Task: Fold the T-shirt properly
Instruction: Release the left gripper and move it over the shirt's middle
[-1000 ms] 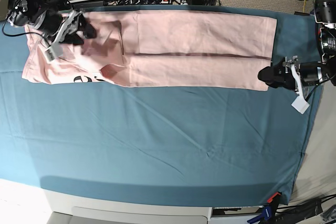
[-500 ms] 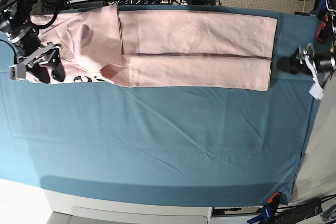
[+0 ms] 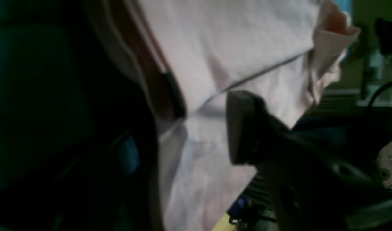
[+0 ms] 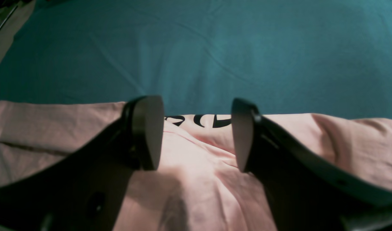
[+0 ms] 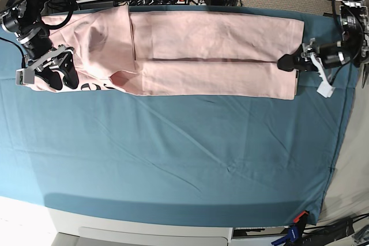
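You are hovering both the left hand (image 5: pixel 286 62) and right hand (image 4: pixel 196 134), jaws apart and empty, at opposite ends of the long-folded pink T-shirt (image 5: pixel 213 56), apparently readying the crosswise fold.

The right gripper (image 4: pixel 194 134) hangs over the T-shirt (image 4: pixel 196 179), its two dark fingers (image 4: pixel 147 131) spread wide with nothing between them. Through the gap shows pale pink cloth, wrinkled and partly shaded by the gripper. Just beyond the fingertips, at the shirt's far edge, a short run of black lettering (image 4: pixel 199 120) peeks out, cut off by that edge. A fold line crosses the cloth at the left. Past the shirt, the teal table cloth (image 4: pixel 215 54) covers the worktop to the far side, with shallow creases running across it.
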Controlling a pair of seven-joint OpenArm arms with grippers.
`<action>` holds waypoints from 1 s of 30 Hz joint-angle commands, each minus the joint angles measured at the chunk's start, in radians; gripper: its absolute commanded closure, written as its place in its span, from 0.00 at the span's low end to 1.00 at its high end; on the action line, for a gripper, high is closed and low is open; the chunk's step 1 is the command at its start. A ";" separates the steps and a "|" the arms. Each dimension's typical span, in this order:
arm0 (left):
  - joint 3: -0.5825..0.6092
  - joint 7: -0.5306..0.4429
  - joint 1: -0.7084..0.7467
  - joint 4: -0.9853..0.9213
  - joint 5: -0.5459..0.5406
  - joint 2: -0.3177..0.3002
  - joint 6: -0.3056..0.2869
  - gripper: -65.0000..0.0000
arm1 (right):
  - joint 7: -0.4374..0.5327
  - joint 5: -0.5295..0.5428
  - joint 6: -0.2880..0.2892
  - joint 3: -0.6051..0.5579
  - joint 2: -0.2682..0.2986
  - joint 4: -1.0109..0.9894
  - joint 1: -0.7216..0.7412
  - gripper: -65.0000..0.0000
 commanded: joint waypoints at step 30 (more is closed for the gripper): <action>0.341 -0.042 -0.032 0.380 0.061 0.258 -0.141 1.00 | 0.101 -0.189 0.001 0.006 0.014 0.016 0.006 0.48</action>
